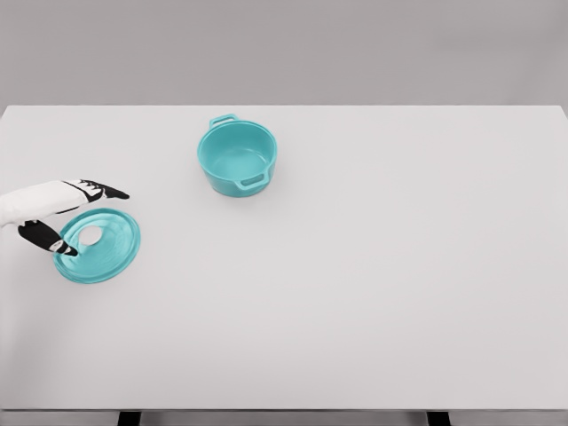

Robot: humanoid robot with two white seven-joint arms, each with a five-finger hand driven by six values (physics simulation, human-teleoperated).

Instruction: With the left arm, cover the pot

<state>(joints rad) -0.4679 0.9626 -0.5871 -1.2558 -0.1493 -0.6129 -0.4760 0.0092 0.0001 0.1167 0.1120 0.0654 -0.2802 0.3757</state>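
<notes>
On the white table, the left hand hovers with fingers spread over the teal lid, well apart from the uncovered teal pot.

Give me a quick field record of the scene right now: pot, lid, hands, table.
pot: teal pot, open, uncovered, upright, two handles, upper middle of table
lid: teal lid with white knob, flat on the table, left of and nearer than the pot, apart from it
left hand: left hand at the lid, fingers spread over its left part, not closed on the knob
right hand: not in view
table: white table
task state: pot not yet covered
</notes>
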